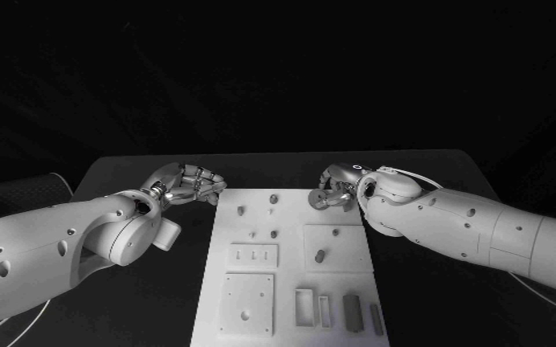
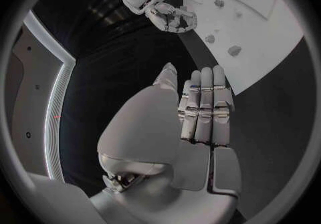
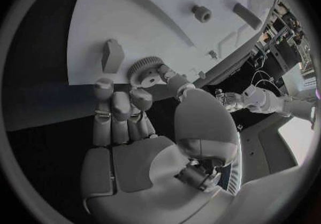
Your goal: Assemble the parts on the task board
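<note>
The white task board lies in the middle of the black table. At its far right corner my right hand pinches a round toothed gear between thumb and fingers, just above the board. In the right wrist view the gear sits at the fingertips, next to a small upright block on the board. My left hand hovers off the board's far left corner, fingers curled in and holding nothing. Small pegs stand on the board's far part.
Square plates lie on the board's left half, with another square plate carrying pegs to their right. Near the front edge are a rectangular frame and narrow bars. Black table flanks the board on both sides.
</note>
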`<state>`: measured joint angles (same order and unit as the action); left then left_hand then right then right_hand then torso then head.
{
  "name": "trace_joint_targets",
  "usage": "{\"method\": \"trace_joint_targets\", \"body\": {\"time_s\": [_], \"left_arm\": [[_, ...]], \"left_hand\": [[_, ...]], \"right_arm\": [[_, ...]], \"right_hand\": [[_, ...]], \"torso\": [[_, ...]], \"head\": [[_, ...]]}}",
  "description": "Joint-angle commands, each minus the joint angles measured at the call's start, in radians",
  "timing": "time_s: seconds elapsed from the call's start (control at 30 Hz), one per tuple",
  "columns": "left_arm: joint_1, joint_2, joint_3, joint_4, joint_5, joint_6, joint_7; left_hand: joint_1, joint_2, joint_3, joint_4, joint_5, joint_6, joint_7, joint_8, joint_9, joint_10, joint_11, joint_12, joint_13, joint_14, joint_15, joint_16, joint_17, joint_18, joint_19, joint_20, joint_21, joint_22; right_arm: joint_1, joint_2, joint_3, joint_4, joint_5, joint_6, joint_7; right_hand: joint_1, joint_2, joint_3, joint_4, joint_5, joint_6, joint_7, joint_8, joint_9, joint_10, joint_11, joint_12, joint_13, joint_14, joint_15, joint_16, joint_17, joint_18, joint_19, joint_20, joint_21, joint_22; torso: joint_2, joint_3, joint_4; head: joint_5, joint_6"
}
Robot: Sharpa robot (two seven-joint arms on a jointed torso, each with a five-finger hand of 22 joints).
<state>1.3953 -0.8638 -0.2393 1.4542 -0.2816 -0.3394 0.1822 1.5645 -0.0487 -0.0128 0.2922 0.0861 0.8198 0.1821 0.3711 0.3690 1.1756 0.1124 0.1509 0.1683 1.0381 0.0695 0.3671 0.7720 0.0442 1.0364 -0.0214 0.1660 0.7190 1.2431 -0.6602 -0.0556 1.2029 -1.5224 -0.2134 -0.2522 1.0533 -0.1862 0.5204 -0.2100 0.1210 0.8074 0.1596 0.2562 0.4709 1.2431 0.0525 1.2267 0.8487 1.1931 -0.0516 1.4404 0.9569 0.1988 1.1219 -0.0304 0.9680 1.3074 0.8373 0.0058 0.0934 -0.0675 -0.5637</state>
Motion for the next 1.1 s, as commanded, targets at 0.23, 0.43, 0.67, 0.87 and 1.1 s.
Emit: {"method": "trace_joint_targets", "body": {"time_s": [0.23,0.43,0.67,0.87,1.1], "left_arm": [[0.001,0.001,0.001,0.003,-0.003,0.002,0.005],[0.001,-0.001,0.001,0.005,-0.003,0.000,0.006],[0.001,-0.002,0.001,0.005,-0.003,-0.002,0.007],[0.001,-0.003,0.001,0.005,-0.003,-0.003,0.007],[0.001,-0.005,0.001,0.006,-0.003,-0.003,0.007]], "left_hand": [[0.004,-0.003,0.000,-0.001,0.002,0.009,-0.001,-0.007,0.002,0.008,-0.001,-0.007,0.001,0.004,0.003,-0.005,0.002,0.007,0.001,-0.006,-0.006,0.001],[0.004,-0.003,0.000,-0.001,0.002,0.009,-0.001,-0.007,0.002,0.008,-0.001,-0.007,0.002,0.004,0.003,-0.006,0.002,0.007,0.001,-0.006,-0.006,0.002],[0.004,-0.003,0.000,-0.001,0.002,0.009,-0.001,-0.007,0.002,0.009,-0.001,-0.007,0.002,0.005,0.003,-0.006,0.002,0.007,0.001,-0.006,-0.006,0.002],[0.005,-0.004,0.000,-0.001,0.002,0.009,-0.001,-0.007,0.002,0.009,-0.001,-0.008,0.002,0.005,0.002,-0.007,0.003,0.007,0.001,-0.006,-0.007,0.002],[0.005,-0.004,0.001,-0.001,0.002,0.010,-0.001,-0.007,0.002,0.009,-0.001,-0.008,0.002,0.005,0.002,-0.007,0.004,0.007,0.001,-0.006,-0.007,0.002]], "right_arm": [[-0.006,0.002,-0.004,0.002,-0.029,-0.004,0.003],[-0.006,0.003,-0.004,-0.002,-0.039,-0.033,-0.005],[-0.006,0.003,-0.004,0.000,-0.056,-0.043,-0.006],[-0.006,-0.001,-0.004,0.012,-0.065,-0.050,-0.007],[-0.006,-0.009,-0.004,0.036,-0.080,-0.060,-0.009]], "right_hand": [[0.002,0.040,0.000,-0.036,0.017,0.036,-0.009,0.018,0.007,0.005,-0.016,0.005,-0.004,0.001,-0.015,0.008,-0.004,0.063,0.003,-0.003,0.006,0.015],[-0.002,0.058,-0.003,-0.057,0.024,0.048,-0.013,0.021,0.008,0.010,-0.020,0.005,-0.006,0.005,-0.019,0.010,-0.004,0.063,0.006,-0.003,0.008,0.015],[-0.015,0.056,-0.003,-0.057,0.014,0.064,-0.018,0.027,0.010,0.014,-0.025,0.004,-0.007,0.013,-0.023,0.012,-0.002,0.063,0.012,-0.004,0.009,0.014],[-0.019,0.053,0.001,-0.057,0.026,0.072,-0.022,0.029,0.012,0.017,-0.029,0.002,-0.009,0.015,-0.027,0.011,-0.004,0.063,0.015,-0.006,0.009,0.013],[-0.025,0.046,0.005,-0.053,0.040,0.076,-0.024,0.029,0.012,0.021,-0.030,0.001,-0.011,0.021,-0.029,0.012,-0.002,0.063,0.019,-0.007,0.009,0.012]], "torso": [[0.000,-0.0002,-0.0006],[0.000,-0.0004,-0.0007],[0.001,-0.0007,-0.0005],[0.001,0.0001,-0.0006],[0.000,-0.0002,-0.0003]], "head": [[0.000,-0.001],[-0.002,0.001],[-0.002,0.000],[-0.001,-0.001],[-0.001,0.000]]}}
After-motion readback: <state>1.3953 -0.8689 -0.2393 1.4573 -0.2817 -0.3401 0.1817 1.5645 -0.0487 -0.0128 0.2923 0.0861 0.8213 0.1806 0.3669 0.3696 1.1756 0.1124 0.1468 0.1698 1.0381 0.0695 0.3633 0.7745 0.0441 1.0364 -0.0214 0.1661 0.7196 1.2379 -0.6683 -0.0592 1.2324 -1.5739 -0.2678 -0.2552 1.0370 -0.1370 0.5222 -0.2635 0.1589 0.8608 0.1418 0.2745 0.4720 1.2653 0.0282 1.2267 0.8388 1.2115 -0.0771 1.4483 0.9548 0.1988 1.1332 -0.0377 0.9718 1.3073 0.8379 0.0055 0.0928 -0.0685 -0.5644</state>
